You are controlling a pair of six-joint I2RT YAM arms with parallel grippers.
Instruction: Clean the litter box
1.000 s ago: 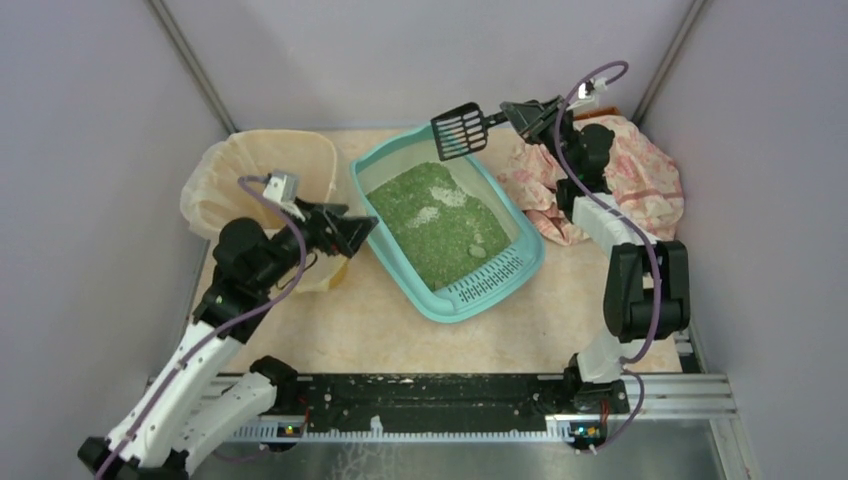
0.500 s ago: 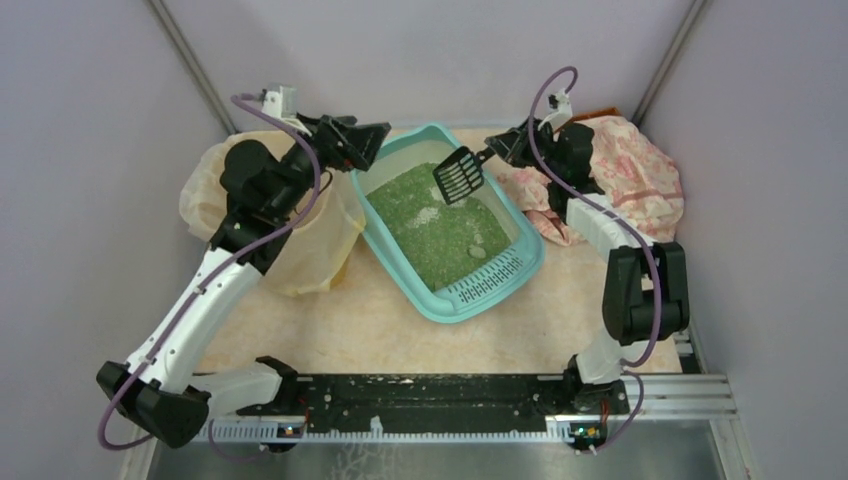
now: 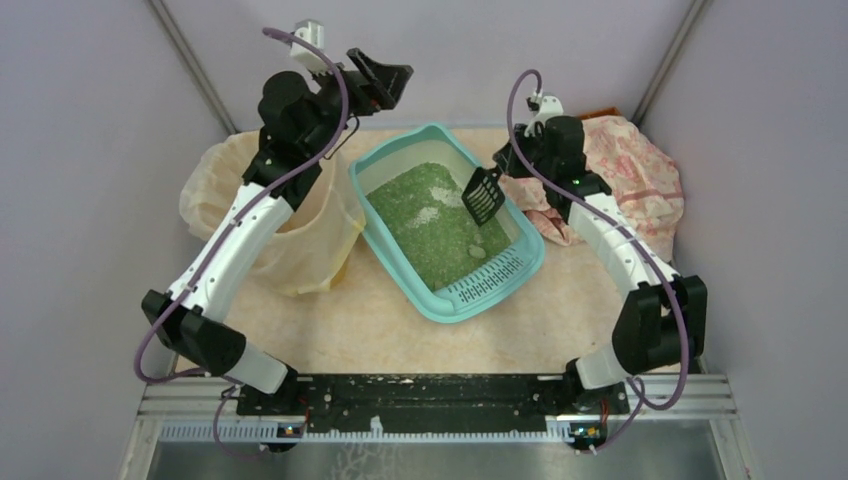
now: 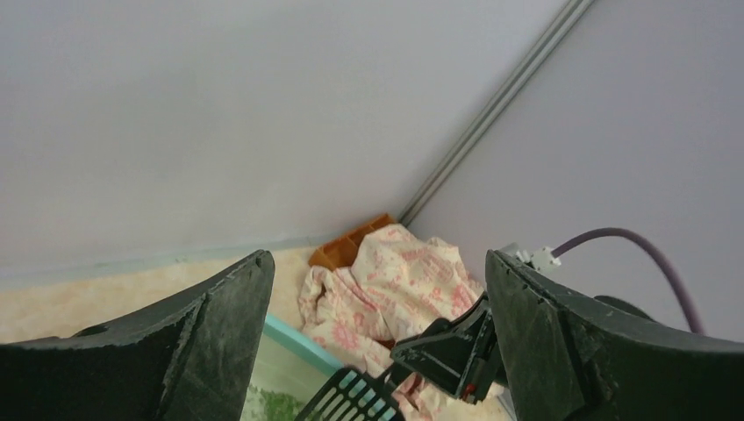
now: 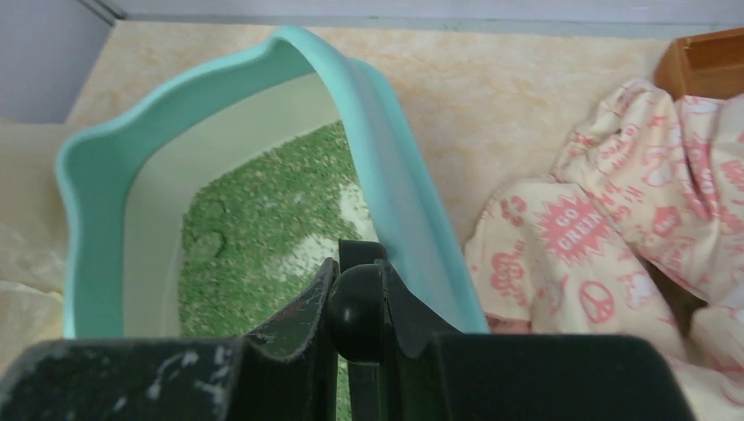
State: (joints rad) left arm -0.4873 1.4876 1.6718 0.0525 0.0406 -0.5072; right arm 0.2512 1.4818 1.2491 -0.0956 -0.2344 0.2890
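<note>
Teal litter box [image 3: 490, 272], centre, long axis upper-left to lower-right; right gripper [image 3: 512, 162] pinching scoop [image 3: 484, 197] over its right rim, nearer; left gripper [image 3: 390, 80] spread.

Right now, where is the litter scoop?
In the top view, the litter scoop hangs from the right gripper over the right side of the teal litter box.
</note>
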